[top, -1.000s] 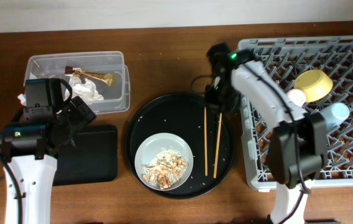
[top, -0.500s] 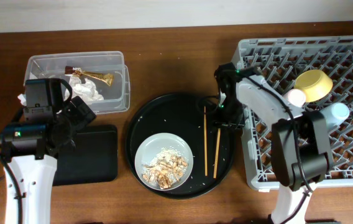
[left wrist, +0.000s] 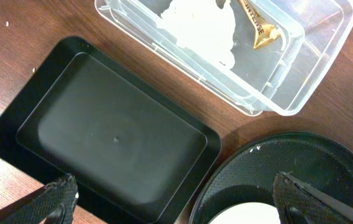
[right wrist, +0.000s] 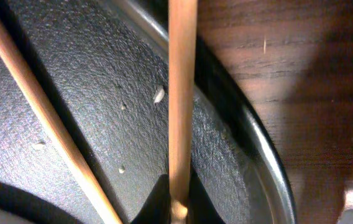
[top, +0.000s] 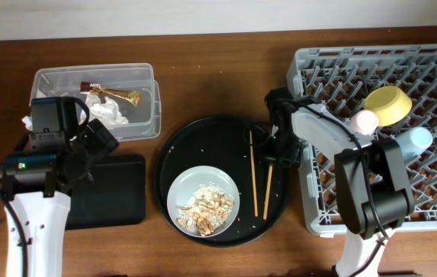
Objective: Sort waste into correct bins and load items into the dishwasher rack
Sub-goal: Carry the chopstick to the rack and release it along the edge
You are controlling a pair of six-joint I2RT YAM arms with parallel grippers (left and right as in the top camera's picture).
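Note:
My right gripper (top: pixel 271 157) (right wrist: pixel 178 205) is shut on the right chopstick (top: pixel 268 192) (right wrist: pixel 181 93) over the round black tray (top: pixel 203 142). The other chopstick (top: pixel 254 177) (right wrist: pixel 40 112) lies beside it. The grey plate (top: pixel 180 188) holds rice and brown scraps (top: pixel 207 208). My left gripper (top: pixel 95 146) (left wrist: pixel 176 199) is open and empty above the shallow black tray (top: pixel 118 192) (left wrist: pixel 114 130). The clear tub (top: pixel 153 108) (left wrist: pixel 307 93) holds the white napkin (top: pixel 109 111) (left wrist: pixel 201 25) and the gold wrapper (top: pixel 118 95) (left wrist: pixel 260 31).
The grey dishwasher rack (top: pixel 434 192) at the right holds the yellow-green bowl (top: pixel 388 104), the pink cup (top: pixel 367 119) and the light blue cup (top: pixel 417 138). Loose rice grains lie on the round tray. The rack's left wall is close beside my right gripper.
My right gripper has moved from the round tray's far rim toward the front and down onto the right chopstick. The left chopstick's far end shifted slightly left. The left arm has not moved.

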